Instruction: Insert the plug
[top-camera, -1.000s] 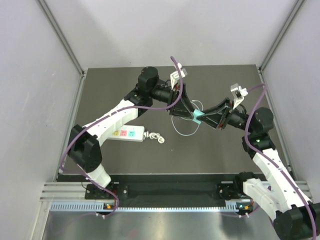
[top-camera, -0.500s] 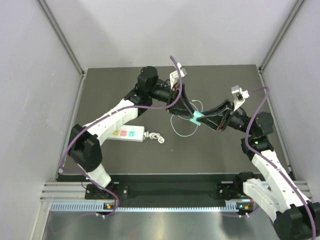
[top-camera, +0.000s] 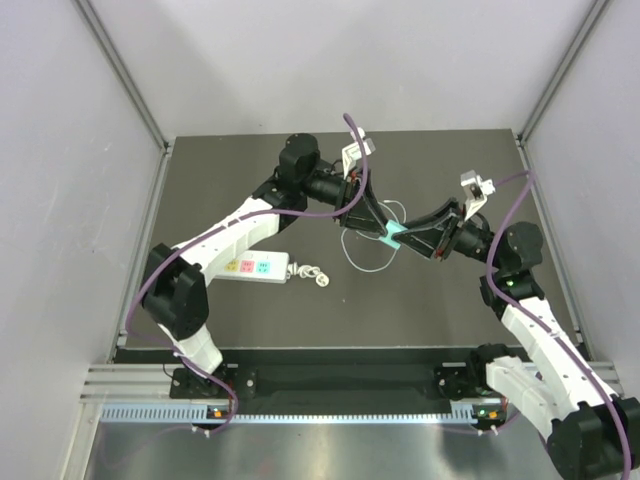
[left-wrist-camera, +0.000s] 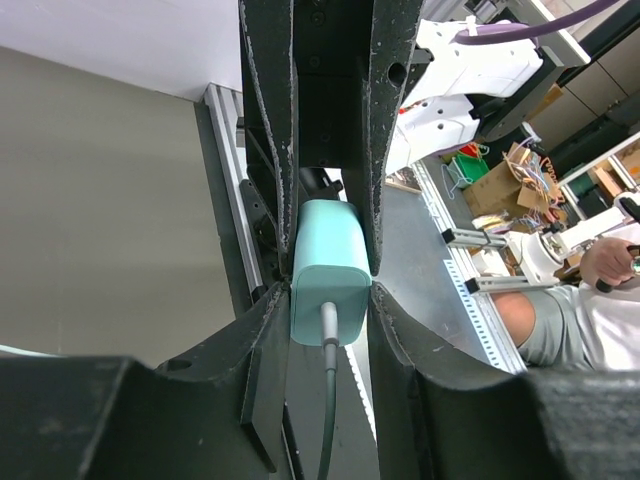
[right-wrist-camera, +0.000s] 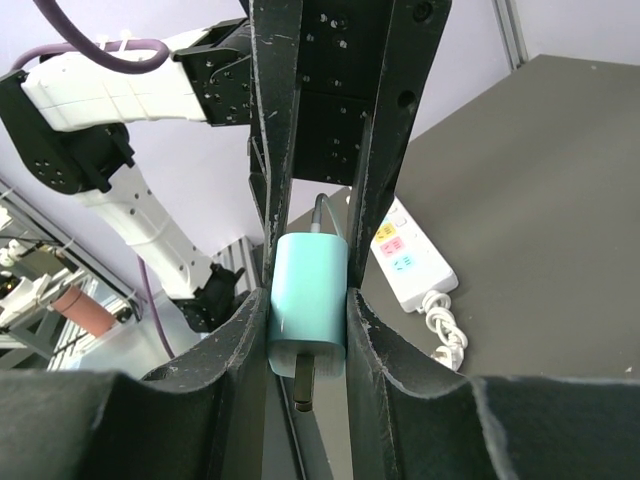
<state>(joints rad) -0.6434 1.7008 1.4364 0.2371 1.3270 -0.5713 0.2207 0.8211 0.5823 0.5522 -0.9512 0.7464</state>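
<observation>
The plug (top-camera: 393, 236) is a small mint-green cube adapter held in the air above the mat between both arms. A thin pale wire (top-camera: 372, 262) trails from it down to the mat. My left gripper (left-wrist-camera: 330, 300) is shut on the wire end of the plug (left-wrist-camera: 330, 285), a finger pressing each side. My right gripper (right-wrist-camera: 307, 310) is shut on the prong end of the plug (right-wrist-camera: 308, 300), and a dark metal prong (right-wrist-camera: 303, 385) sticks out toward that camera. The white power strip (top-camera: 255, 268) with coloured sockets lies flat on the mat to the left.
A short coiled white cord (top-camera: 312, 276) lies at the right end of the power strip (right-wrist-camera: 410, 260). The dark mat (top-camera: 450, 320) is edged by grey walls at the back and sides and a metal rail (top-camera: 330, 410) at the front.
My left gripper's fingers have closed onto the plug, which the right gripper was holding. Both arms have shifted only slightly.
</observation>
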